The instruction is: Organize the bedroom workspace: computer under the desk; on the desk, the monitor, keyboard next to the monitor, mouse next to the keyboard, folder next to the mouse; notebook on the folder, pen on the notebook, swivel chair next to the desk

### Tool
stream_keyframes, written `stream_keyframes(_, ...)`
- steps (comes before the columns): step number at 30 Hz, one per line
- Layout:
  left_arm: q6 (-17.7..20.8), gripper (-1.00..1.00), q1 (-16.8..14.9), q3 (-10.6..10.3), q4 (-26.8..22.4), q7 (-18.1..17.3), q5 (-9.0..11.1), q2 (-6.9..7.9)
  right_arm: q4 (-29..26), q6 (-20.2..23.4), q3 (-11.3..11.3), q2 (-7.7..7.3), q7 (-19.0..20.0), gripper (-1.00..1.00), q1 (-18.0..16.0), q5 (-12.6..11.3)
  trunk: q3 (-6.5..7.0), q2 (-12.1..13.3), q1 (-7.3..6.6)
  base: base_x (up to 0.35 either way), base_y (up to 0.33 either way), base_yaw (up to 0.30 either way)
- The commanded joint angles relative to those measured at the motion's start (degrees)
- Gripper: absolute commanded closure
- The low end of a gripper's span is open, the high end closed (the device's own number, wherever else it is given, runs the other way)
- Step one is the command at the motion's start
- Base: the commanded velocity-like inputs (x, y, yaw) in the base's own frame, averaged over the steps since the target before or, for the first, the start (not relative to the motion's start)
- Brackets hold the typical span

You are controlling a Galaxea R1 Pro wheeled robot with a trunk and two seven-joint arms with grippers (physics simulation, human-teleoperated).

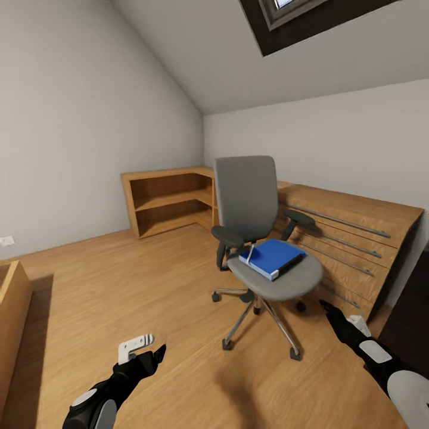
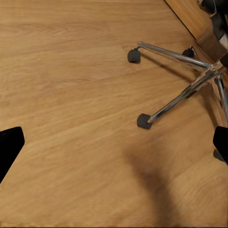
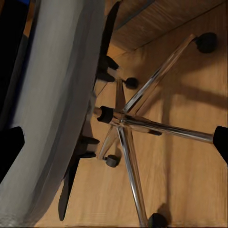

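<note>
The grey swivel chair [image 1: 256, 238] stands mid-room on the wood floor. The bright-blue folder [image 1: 273, 256] lies flat on its seat, and the thin pale pen [image 1: 250, 254] rests on the folder's near-left corner. My left gripper [image 1: 155, 356] hangs low over bare floor, left of the chair's base, open and holding nothing. In the left wrist view the left gripper [image 2: 114, 142] looks down at the floor, with the chair's metal spokes [image 2: 185, 95] and castors off to one side. My right gripper [image 1: 331, 311] is open beside the seat's right edge. In the right wrist view the right gripper [image 3: 114, 142] faces the chair's base [image 3: 142, 123].
Low wooden shelving [image 1: 170, 199] fills the back corner. A wooden slatted unit with metal rails [image 1: 351, 244] runs along the right wall behind the chair. Another wooden piece [image 1: 12, 304] sits at the left edge, and a dark surface [image 1: 417, 310] at the right edge.
</note>
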Motion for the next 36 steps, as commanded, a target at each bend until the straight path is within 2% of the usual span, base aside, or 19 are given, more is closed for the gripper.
stream_keyframes(1, 0.3, -1.0, 0.0, 0.1, -0.1, 0.3, 0.6, -0.03, 0.0, 0.5, -0.4, 0.0, 0.2, -1.0, 0.0, -0.2, -0.05, 0.0, -0.05, -0.335, 0.0, 0.0)
stream_keyframes(8, 0.1, -1.0, 0.0, -0.1, 0.0, 0.5, 0.5, -0.05, 0.0, -0.6, -0.2, 0.18, 0.2, -1.0, 0.0, -0.1, -0.05, 0.0, -0.05, -0.197, 0.0, 0.0)
stream_keyframes(9, 0.1, -1.0, 0.0, -0.1, 0.4, 0.6, 0.3, -0.05, 0.5, -3.8, 0.0, 0.95, 0.1, -1.0, 0.0, 0.8, 0.17, 0.0, -0.07, -0.027, 0.0, 0.0)
stream_keyframes(12, 0.1, -1.0, 0.0, -0.2, 1.1, 0.7, 0.1, -0.05, 1.4, -6.4, 0.1, 1.89, 0.0, -1.0, 0.1, 2.8, 0.81, 0.2, -0.25, -0.017, 0.0, 0.0)
stream_keyframes(17, 0.1, -1.0, 0.0, -0.3, 2.8, 0.8, -0.1, -0.05, 3.6, -12.0, 0.2, 3.69, 0.0, -1.0, 0.2, 9.5, 1.71, 2.2, -1.35, -0.007, 0.0, 0.0)
stream_keyframes(18, 0.1, -1.0, 0.0, -0.4, 3.5, 0.8, -0.2, -0.07, 5.0, -14.6, 0.2, 4.41, 0.0, -1.0, 0.3, 12.9, 1.89, 2.6, -1.57, -0.003, 0.0, 0.0)
stream_keyframes(20, 0.1, -1.0, 0.0, -0.4, 4.1, 0.8, -0.5, -0.09, 6.9, -17.7, 0.2, 5.17, 0.0, -1.0, 0.4, 16.3, 2.25, 3.4, -2.01, -0.002, 0.0, 0.0)
stream_keyframes(21, 0.1, -1.0, 0.0, -0.5, 5.6, 0.9, -2.1, -0.12, 10.1, -25.2, 0.1, 6.78, 0.0, -1.0, 1.0, 21.6, 2.43, 3.8, -2.23, 0.0, 0.0, 0.0)
stream_keyframes(22, 0.1, -1.0, 0.0, -0.5, 6.1, 0.9, -2.7, -0.13, 10.5, -27.2, 0.1, 7.24, 0.0, -1.0, 1.4, 22.6, 2.61, 4.2, -2.45, 0.0, 0.0, 0.0)
stream_keyframes(23, 0.1, -1.0, 0.0, -0.5, 8.2, 0.9, -4.8, -0.13, 11.2, -33.0, 0.1, 8.67, 0.0, -1.0, 3.4, 24.5, 2.79, 4.6, -2.67, 0.0, 0.0, 0.0)
stream_keyframes(24, 0.1, -1.0, 0.0, -0.5, 10.0, 0.9, -6.1, -0.17, 11.5, -36.3, 0.2, 9.64, 0.0, -1.0, 5.3, 25.3, 2.96, 5.0, -2.89, 0.0, 0.0, 0.0)
stream_keyframes(25, 0.1, -1.0, 0.0, -0.5, 11.2, 0.9, -6.7, -0.18, 11.6, -37.7, 0.2, 10.08, 0.0, -1.0, 6.1, 25.6, 3.14, 5.4, -3.11, 0.0, 0.0, 0.0)
stream_keyframes(26, -0.1, -1.0, 0.0, -0.4, 16.4, 0.9, -8.4, -0.14, 11.8, -42.2, 0.2, 11.69, 0.1, -1.0, 8.6, 26.4, 3.32, 5.8, -3.33, 0.0, 0.0, 0.0)
stream_keyframes(28, -0.4, -1.0, 0.0, -0.4, 17.6, 0.9, -8.6, -0.12, 11.8, -43.1, 0.2, 12.02, 0.1, -1.0, 9.0, 26.6, 3.68, 6.6, -3.77, 0.0, 0.0, 0.0)
stream_keyframes(29, -1.2, -1.0, 0.0, -0.3, 19.7, 0.9, -8.9, -0.08, 11.9, -44.9, 0.2, 12.53, 0.1, -1.0, 9.7, 27.0, 3.86, 7.1, -3.99, 0.0, 0.0, 0.0)
stream_keyframes(33, -3.8, -1.0, 0.0, -0.2, 22.9, 0.9, -9.3, -0.01, 11.9, -47.8, 0.1, 13.11, 0.1, -1.0, 11.1, 27.5, 4.58, 8.7, -4.87, 0.0, 0.0, 0.0)
stream_keyframes(34, -9.3, -1.0, 0.0, -0.1, 27.6, 1.3, -9.5, 0.42, 12.0, -51.0, 0.2, 13.52, 0.1, -1.0, 13.9, 27.9, 4.76, 9.1, -5.08, 0.0, 0.0, 0.0)
stream_keyframes(35, -17.2, -1.0, 0.0, -0.1, 32.7, 5.4, -9.5, 0.88, 12.0, -51.9, 0.1, 13.9, 0.0, -1.0, 15.6, 27.9, 4.94, 9.5, -5.3, 0.0, 0.0, 0.0)
stream_keyframes(36, -18.4, -1.0, 0.0, -0.1, 33.2, 6.1, -9.5, 0.89, 12.0, -51.9, 0.1, 13.93, 0.0, -1.0, 15.7, 27.9, 5.12, 9.9, -5.52, 0.0, 0.0, 0.0)
